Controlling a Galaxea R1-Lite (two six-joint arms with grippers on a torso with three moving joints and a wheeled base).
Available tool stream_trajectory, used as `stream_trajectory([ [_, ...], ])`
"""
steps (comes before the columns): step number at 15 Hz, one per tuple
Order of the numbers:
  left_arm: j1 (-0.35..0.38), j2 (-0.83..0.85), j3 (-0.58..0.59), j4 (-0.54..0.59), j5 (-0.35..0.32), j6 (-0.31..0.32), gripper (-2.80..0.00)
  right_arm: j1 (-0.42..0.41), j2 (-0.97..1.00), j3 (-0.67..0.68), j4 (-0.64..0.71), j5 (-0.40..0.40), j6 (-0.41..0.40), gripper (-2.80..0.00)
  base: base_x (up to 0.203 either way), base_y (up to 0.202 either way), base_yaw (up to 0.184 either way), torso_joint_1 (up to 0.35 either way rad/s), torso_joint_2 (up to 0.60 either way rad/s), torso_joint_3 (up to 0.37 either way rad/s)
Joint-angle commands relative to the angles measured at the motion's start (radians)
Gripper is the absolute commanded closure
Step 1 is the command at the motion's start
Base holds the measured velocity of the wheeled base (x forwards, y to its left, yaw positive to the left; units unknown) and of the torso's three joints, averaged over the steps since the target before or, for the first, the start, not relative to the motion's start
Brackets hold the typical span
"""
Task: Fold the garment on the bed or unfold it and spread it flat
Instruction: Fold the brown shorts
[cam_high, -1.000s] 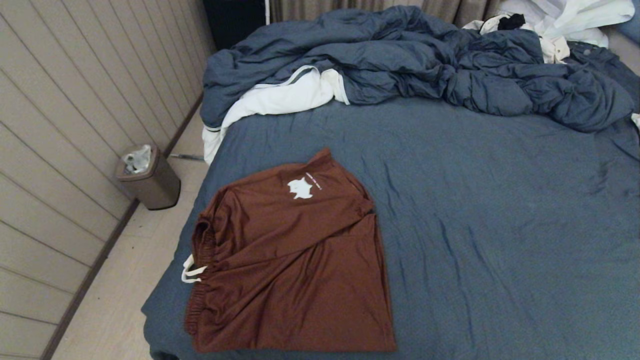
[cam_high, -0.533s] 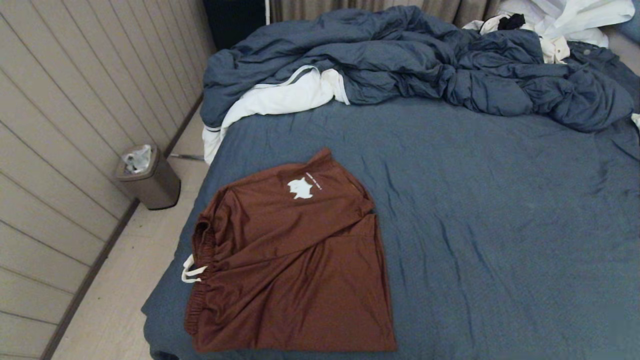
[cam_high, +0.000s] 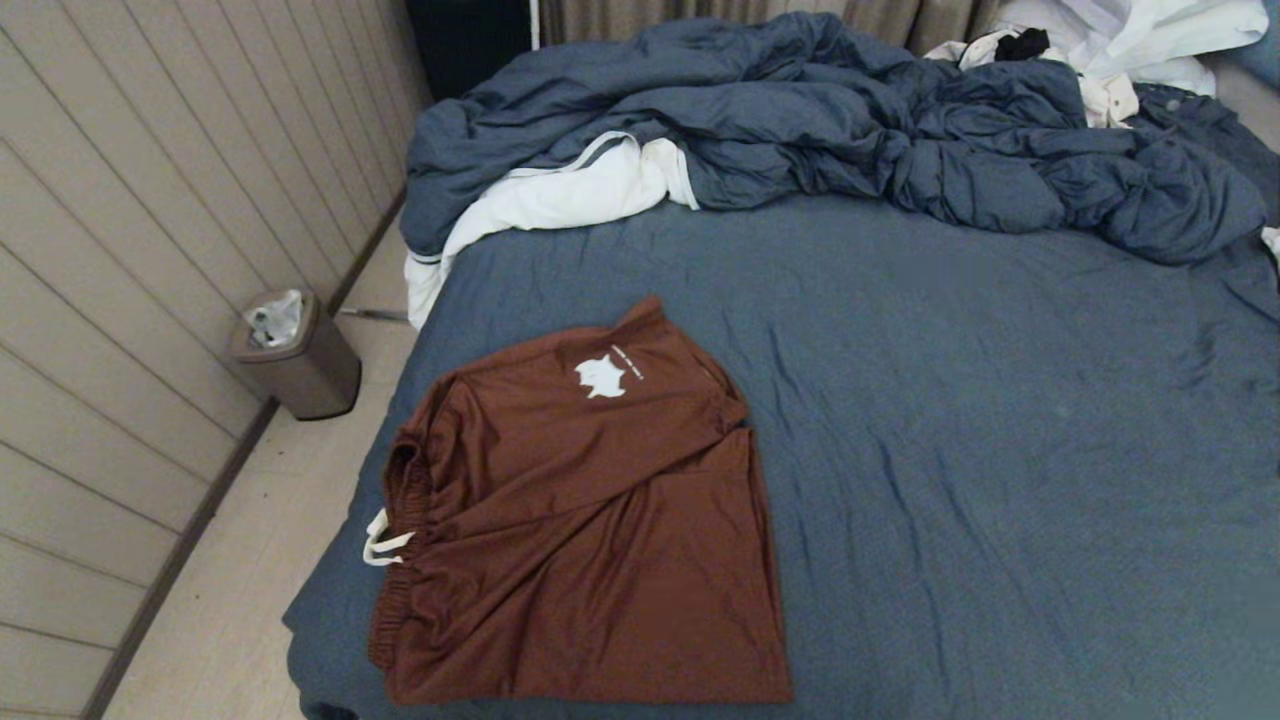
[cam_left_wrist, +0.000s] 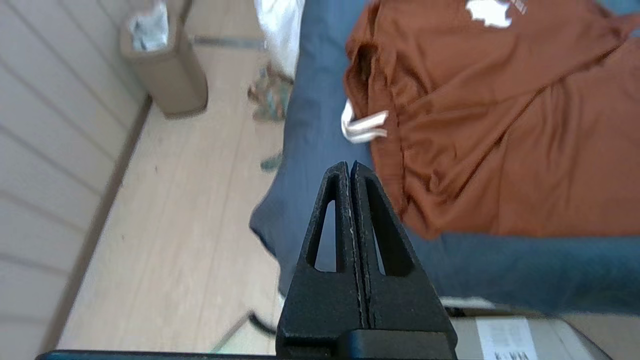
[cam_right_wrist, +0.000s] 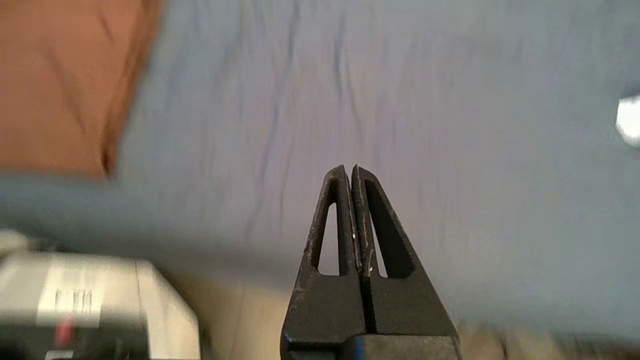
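Note:
The garment (cam_high: 580, 520), rust-brown shorts with a white logo and a white drawstring (cam_high: 385, 545), lies folded near the front left corner of the bed (cam_high: 1000, 420). Neither arm shows in the head view. In the left wrist view my left gripper (cam_left_wrist: 349, 164) is shut and empty, held back from the bed's near left corner, with the garment (cam_left_wrist: 500, 125) ahead of it. In the right wrist view my right gripper (cam_right_wrist: 349, 167) is shut and empty, off the bed's front edge over bare sheet (cam_right_wrist: 400, 100), the garment (cam_right_wrist: 60, 85) off to one side.
A rumpled blue duvet (cam_high: 850, 120) and white clothes (cam_high: 1130, 40) fill the far end of the bed. A small bin (cam_high: 295, 355) stands on the floor by the panelled wall on the left. A light box (cam_right_wrist: 95, 305) sits below the bed's front edge.

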Motion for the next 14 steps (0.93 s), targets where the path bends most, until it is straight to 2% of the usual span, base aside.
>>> stream_trajectory([
  [1, 0.0, 0.003, 0.007, -0.002, -0.001, -0.003, 0.0, 0.001, -0.039, 0.047, -0.111, 0.061, -0.002, 0.0, 0.0, 0.0, 0.0, 0.0, 0.0, 0.0],
  [2, 0.0, 0.003, 0.007, -0.002, -0.001, -0.004, 0.0, 0.001, -0.039, 0.064, -0.12, 0.108, 0.009, 0.0, 0.0, 0.0, 0.0, 0.0, 0.0, 0.0],
  [3, 0.0, 0.003, 0.007, -0.002, 0.0, -0.004, 0.0, 0.001, -0.04, 0.091, -0.141, 0.114, 0.012, 0.0, 0.0, 0.0, 0.0, 0.0, 0.0, 0.0],
  [9, 0.0, 0.003, 0.007, -0.002, 0.01, -0.021, 0.0, 0.001, -0.042, 0.095, -0.158, 0.104, 0.149, 0.0, 0.0, 0.0, 0.0, 0.0, 0.0, 0.0],
  [12, 0.0, 0.003, 0.007, -0.006, 0.043, -0.11, 0.0, 0.001, -0.042, 0.095, -0.158, 0.104, 0.149, 0.0, 0.0, 0.0, 0.0, 0.0, 0.0, 0.0],
  [14, 0.0, 0.003, 0.007, -0.011, 0.047, -0.132, 0.0, 0.001, -0.042, 0.095, -0.158, 0.104, 0.149, 0.0, 0.0, 0.0, 0.0, 0.0, 0.0, 0.0],
])
